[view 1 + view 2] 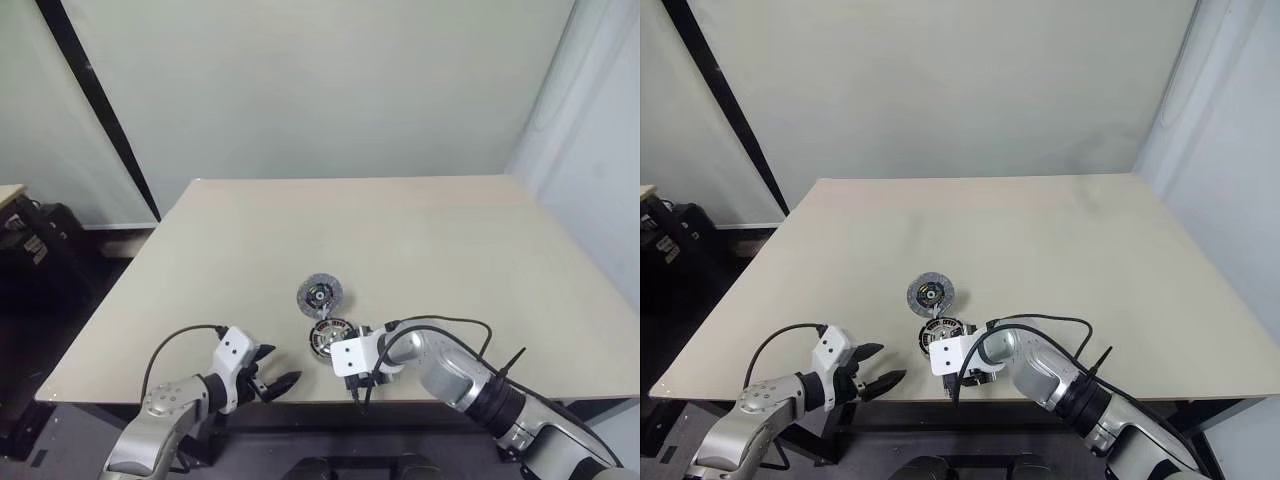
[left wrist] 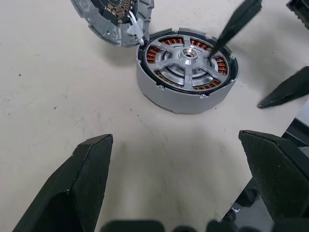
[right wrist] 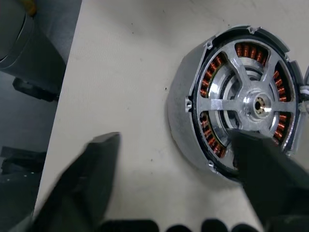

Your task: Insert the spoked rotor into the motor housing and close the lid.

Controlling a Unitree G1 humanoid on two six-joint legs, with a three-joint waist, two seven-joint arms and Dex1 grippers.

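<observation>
Your right gripper (image 3: 176,186) is right on top of the motor housing (image 2: 186,70), pointing down at it. The jaws are parted and not clamped on anything: one black fingertip sits over the spoked rotor (image 3: 253,104) just beside its hub, the other hangs over bare table (image 1: 420,240) outside the housing's wall. So it's straddling the near rim, with one finger inside and one out. Can't tell if that inner tip is actually touching the metal.

Your left gripper (image 1: 268,380) is wide open and empty, parked near the table's front edge, off to the left of the housing and looking across at it. It's clearly the farther arm here.

The rotor looks like it's already seated. It's a silvery wheel with spokes running to a central hub, lying flat inside the grey cup, with the copper windings showing in the gaps. It looks level with the rim to me, not cocked.

The lid (image 1: 320,294) is the thing to care about next, I'd say. It lies just beyond the housing, farther from you, edge nearly touching it, flat on the table. From the right gripper that's straight past the housing, so that arm's the closer one for it. It's round, so there's no long axis to line up with.
</observation>
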